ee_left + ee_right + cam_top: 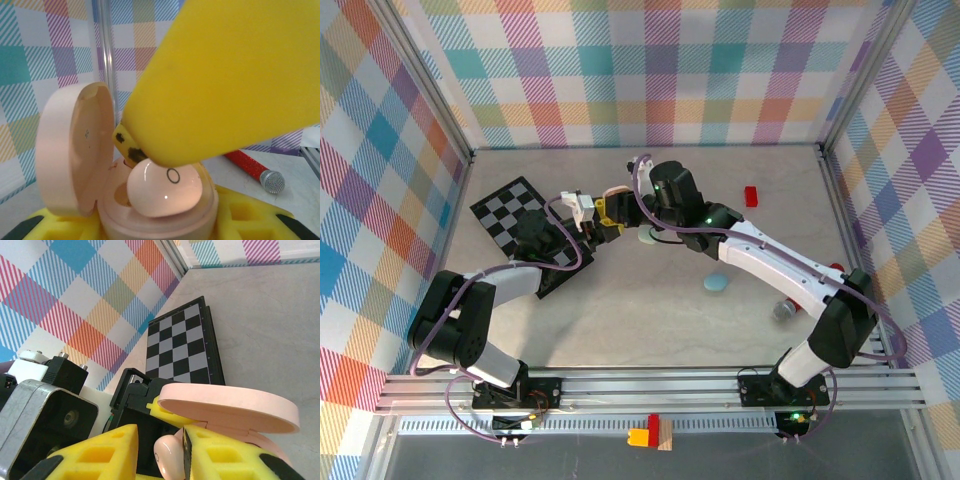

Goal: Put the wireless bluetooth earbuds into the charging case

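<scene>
Pink glossy earbud (pixel 162 194) with 1 ring mark rests in the open charging case (pixel 75 150). Left gripper (pixel 157 227) clamps the case; right gripper (pixel 161 450), slightly parted, flanks the earbud.

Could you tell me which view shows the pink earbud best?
Left wrist view: the pink earbud looks large, resting on the open pink case. The right wrist view shows a sliver between yellow fingers; from the top it is too small to tell.
</scene>
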Tool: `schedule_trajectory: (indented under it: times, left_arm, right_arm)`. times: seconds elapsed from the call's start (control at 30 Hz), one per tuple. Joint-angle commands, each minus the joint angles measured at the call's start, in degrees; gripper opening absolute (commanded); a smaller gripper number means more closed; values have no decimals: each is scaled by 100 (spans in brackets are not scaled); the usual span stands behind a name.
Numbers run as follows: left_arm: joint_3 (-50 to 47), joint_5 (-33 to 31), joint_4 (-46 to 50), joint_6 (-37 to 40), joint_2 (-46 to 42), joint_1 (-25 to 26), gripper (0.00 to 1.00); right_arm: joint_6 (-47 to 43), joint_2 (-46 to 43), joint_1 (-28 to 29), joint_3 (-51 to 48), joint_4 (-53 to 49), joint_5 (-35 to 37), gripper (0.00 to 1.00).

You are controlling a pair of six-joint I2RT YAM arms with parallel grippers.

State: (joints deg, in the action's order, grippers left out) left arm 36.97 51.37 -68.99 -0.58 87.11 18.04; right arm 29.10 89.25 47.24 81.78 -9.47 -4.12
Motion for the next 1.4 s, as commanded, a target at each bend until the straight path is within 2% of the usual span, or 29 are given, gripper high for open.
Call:
schedule_trajectory:
  times: [0.0,0.43,0.57,0.7,0.83,0.97,1.13,1.27,1.37]
  left_arm:
    - [-8,206,-466,43,-197,68,37]
    - [-32,159,-477,144,-56,68,37]
    - [-84,179,-426,313,-38,68,37]
    - [-180,215,-393,596,-45,68,37]
    - [-230,306,-467,673,-87,68,37]
    - [-268,299,-511,664,-140,68,37]
    - [-291,259,-510,585,-233,69,37]
    - [-298,151,-527,510,-247,68,37]
    - [-260,135,-549,471,-213,68,37]
  right_arm:
    - [-134,-227,-75,85,67,38,30]
    - [-286,-642,-81,-226,520,-282,33]
    - [-433,-751,-71,-165,501,-161,33]
    - [-631,-543,-71,222,180,-15,27]
    - [-716,-59,-163,897,-622,303,23]
    - [-678,330,-297,1313,-1030,164,22]
    - [-757,840,-356,2032,-2148,78,23]
    - [-805,826,-356,2070,-2569,-55,23]
    - [-918,510,-356,1647,-2414,-178,23]
